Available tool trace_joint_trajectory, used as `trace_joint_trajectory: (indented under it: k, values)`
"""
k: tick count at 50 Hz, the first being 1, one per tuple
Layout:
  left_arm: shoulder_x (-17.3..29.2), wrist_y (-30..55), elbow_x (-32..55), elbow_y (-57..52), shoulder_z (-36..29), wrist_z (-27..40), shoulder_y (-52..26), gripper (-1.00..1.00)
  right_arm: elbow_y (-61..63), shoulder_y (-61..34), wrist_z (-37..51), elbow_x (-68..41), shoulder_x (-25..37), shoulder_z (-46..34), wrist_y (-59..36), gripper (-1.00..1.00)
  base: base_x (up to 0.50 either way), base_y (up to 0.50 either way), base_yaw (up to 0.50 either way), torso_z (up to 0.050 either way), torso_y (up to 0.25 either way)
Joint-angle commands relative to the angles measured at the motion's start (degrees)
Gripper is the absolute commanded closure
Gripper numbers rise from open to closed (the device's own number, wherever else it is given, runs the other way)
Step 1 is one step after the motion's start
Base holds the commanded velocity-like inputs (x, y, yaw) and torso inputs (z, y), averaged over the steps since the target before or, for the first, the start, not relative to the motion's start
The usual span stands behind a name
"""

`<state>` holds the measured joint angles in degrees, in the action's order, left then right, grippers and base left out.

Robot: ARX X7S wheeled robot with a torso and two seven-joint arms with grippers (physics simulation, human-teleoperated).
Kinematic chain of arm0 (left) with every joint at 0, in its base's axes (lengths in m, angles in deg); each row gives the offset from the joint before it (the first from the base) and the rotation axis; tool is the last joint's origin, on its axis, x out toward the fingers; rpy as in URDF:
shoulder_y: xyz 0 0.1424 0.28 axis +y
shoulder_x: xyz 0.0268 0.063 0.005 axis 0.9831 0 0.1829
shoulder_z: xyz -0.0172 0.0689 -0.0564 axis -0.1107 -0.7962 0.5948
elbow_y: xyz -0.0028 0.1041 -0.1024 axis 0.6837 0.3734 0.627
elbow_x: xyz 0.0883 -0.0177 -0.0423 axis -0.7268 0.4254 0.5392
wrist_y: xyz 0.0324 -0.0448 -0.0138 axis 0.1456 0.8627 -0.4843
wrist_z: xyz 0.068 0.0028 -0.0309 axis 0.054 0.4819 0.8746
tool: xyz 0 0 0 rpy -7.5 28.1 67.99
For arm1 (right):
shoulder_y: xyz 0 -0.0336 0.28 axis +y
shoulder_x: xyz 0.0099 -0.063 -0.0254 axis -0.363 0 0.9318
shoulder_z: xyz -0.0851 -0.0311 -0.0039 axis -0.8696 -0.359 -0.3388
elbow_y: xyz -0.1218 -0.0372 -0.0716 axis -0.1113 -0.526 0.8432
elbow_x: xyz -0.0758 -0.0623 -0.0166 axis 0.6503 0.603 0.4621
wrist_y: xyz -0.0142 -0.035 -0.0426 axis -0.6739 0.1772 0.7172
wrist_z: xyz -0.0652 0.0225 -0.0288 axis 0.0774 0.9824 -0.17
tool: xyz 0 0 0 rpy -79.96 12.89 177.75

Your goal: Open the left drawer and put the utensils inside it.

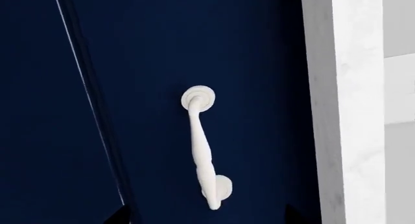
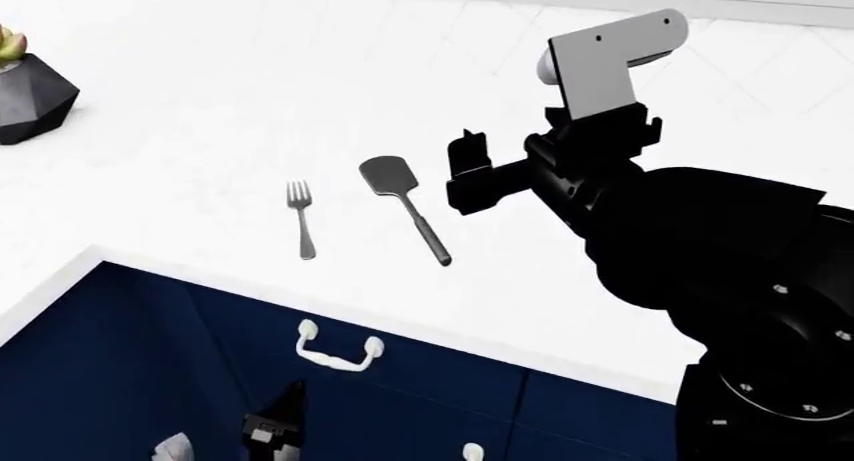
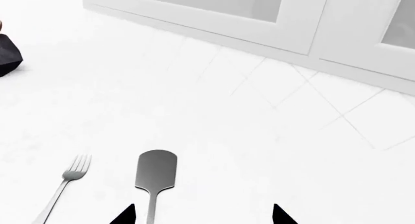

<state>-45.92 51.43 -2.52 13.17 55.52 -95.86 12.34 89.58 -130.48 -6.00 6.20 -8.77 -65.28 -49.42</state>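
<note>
Nearest me, my left gripper (image 2: 274, 426) hangs low before the closed left drawer (image 2: 400, 366), fingers apart short of its white handle (image 2: 338, 353); only the left wrist view shows this handle (image 1: 204, 148) up close. On the white counter (image 2: 200, 101) beyond lie the fork (image 2: 302, 217) and spatula (image 2: 404, 207). My right gripper (image 2: 467, 176) hovers right of them, fingertips spread.

On the countertop (image 2: 200, 111), the fork (image 2: 302, 218) and the spatula (image 2: 404, 207) lie side by side, near each other but apart, fork to the left, both with their handles toward the counter's front edge. A planter (image 2: 30, 99) sits well off to the far left. The left drawer (image 2: 387, 366) lies below the front edge, its handle (image 2: 338, 351) beneath the 2 utensils. The right gripper (image 2: 467, 176) hangs just right of the spatula's blade. The left gripper (image 2: 274, 426) is low, in front of the drawer.
</note>
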Motion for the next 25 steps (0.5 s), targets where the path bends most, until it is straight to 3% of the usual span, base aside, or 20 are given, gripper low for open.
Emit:
trace_joint_trajectory:
  k: [1, 25]
  values:
    - [2.0, 4.3, 0.1, 3.3, -3.6, -1.2, -3.8, -1.00, -0.6, 0.2, 0.5, -0.6, 0.2, -0.5, 0.9, -1.00, 0.00, 0.00, 0.00, 0.000, 0.000]
    - [-0.4, 1.1, -1.3, 15.9, -4.8, -3.6, -15.1, -1.00, -1.7, 1.1, 0.7, -2.0, 1.1, -1.3, 3.4, -1.00, 0.00, 0.00, 0.00, 0.000, 0.000]
